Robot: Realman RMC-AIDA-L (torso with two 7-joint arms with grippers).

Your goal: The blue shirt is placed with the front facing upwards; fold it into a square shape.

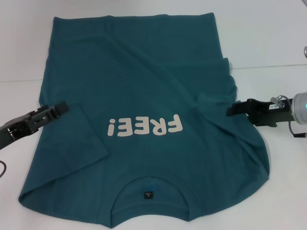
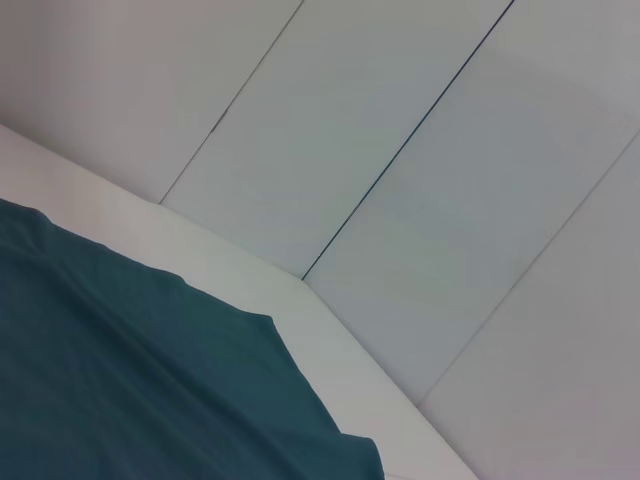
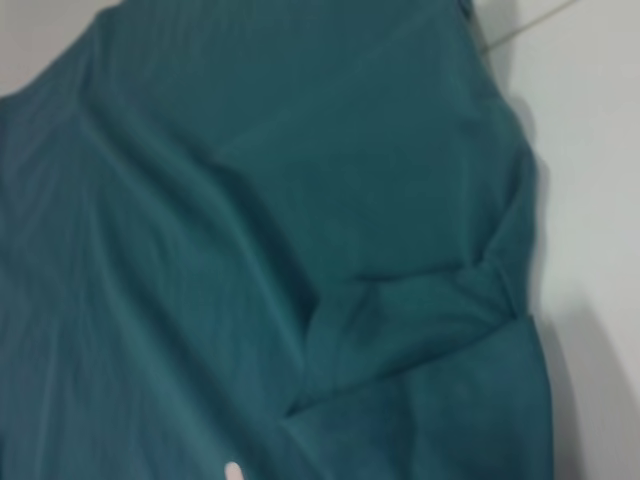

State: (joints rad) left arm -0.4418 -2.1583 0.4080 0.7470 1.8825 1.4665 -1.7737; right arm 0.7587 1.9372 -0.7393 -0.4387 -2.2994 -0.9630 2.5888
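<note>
At mid-frame, I see both sleeves of the blue shirt (image 1: 153, 96) folded inward; left claw (image 1: 61, 108) and right claw (image 1: 232, 109) flank it, grips unreadable; probably the lengthwise fold comes next.

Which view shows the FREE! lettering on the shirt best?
The head view: the whole lettering reads across the blue shirt. The right wrist view catches only an off-white speck at its edge; the left wrist view shows plain fabric.
</note>
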